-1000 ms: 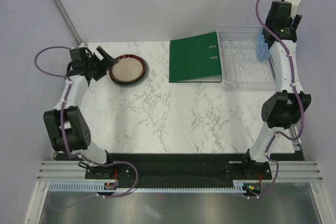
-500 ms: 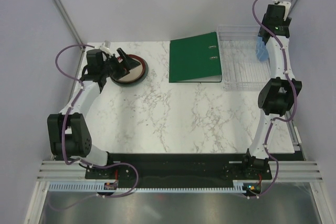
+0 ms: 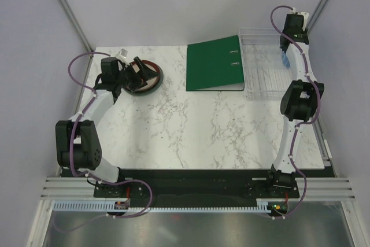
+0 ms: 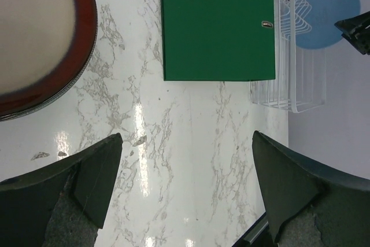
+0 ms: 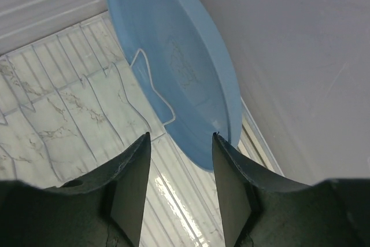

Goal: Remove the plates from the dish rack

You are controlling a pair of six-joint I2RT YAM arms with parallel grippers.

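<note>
A stack of plates (image 3: 151, 80) lies at the table's back left, a beige one with a dark red-brown rim (image 4: 34, 27) on top and a grey-green rim showing beneath. My left gripper (image 3: 139, 71) hovers over the stack, open and empty (image 4: 185, 189). The light blue plate (image 5: 173, 56) stands on edge in the white wire dish rack (image 3: 272, 76) at the back right. My right gripper (image 5: 179, 143) is half open and closing, its fingers either side of the blue plate's lower rim. In the top view the right gripper (image 3: 285, 45) is over the blue plate (image 3: 285, 59).
A flat green ring binder (image 3: 214, 63) lies between the stack and the rack, close against the rack's left side; it also shows in the left wrist view (image 4: 217, 24). The grey wall stands just behind and to the right of the rack.
My left gripper has swung right from beside the plate stack to over it. My right gripper has moved left and down to the blue plate in the rack.
</note>
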